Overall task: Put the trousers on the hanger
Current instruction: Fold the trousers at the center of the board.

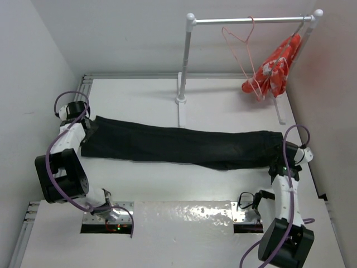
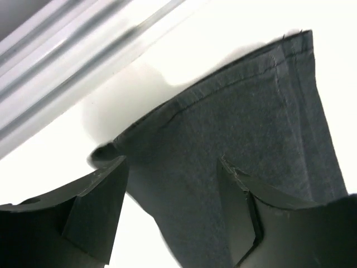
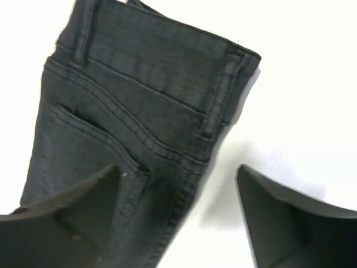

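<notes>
Over the trousers (image 1: 178,146), hands (image 2: 172,167) (image 3: 177,170) low, agape.

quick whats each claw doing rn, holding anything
left claw: open, over the hem end of the trousers, holding nothing
right claw: open, over their waist end, holding nothing

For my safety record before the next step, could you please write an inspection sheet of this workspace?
Surface: white table, glossy near the arm bases.
Job's things: trousers lie flat across the table; hanger hangs on the rail, nothing on it.
Clutter: orange-red bundle hanging on the same rail.
Grippers: left gripper, fingers apart over the leg hem; right gripper, fingers apart over the waistband corner.
Cables: purple cables loop along both arms.
Surroundings: white walls on three sides.
</notes>
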